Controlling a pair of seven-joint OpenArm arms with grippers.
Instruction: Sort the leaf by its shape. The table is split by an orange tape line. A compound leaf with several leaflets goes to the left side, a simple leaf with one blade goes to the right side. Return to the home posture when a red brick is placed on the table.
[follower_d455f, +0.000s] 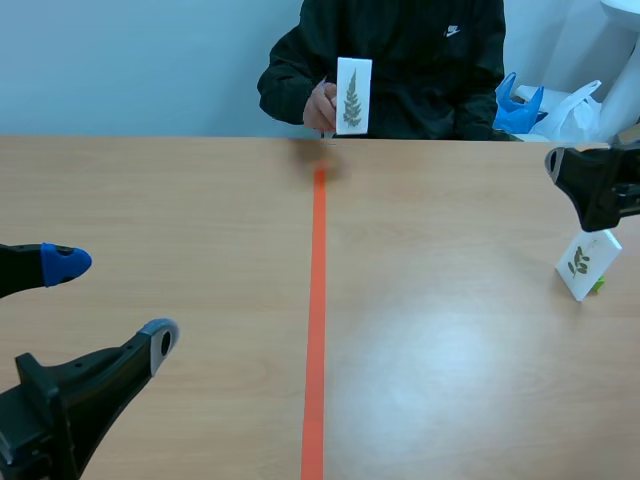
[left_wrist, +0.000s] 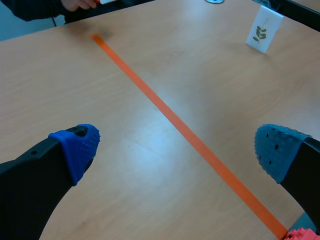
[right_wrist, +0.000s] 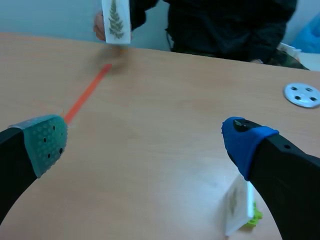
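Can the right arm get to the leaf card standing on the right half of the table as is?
Probably yes. The leaf card stands close beside the right gripper, whose fingers are open, and nothing lies between them. The person's hand holds another card well away from it.

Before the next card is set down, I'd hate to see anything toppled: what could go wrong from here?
1. The standing card on the right side is close by the open right gripper; a careless swing could tip it.
2. The fern card is held in a person's hand above the far end of the tape line; reaching now risks bumping that hand.
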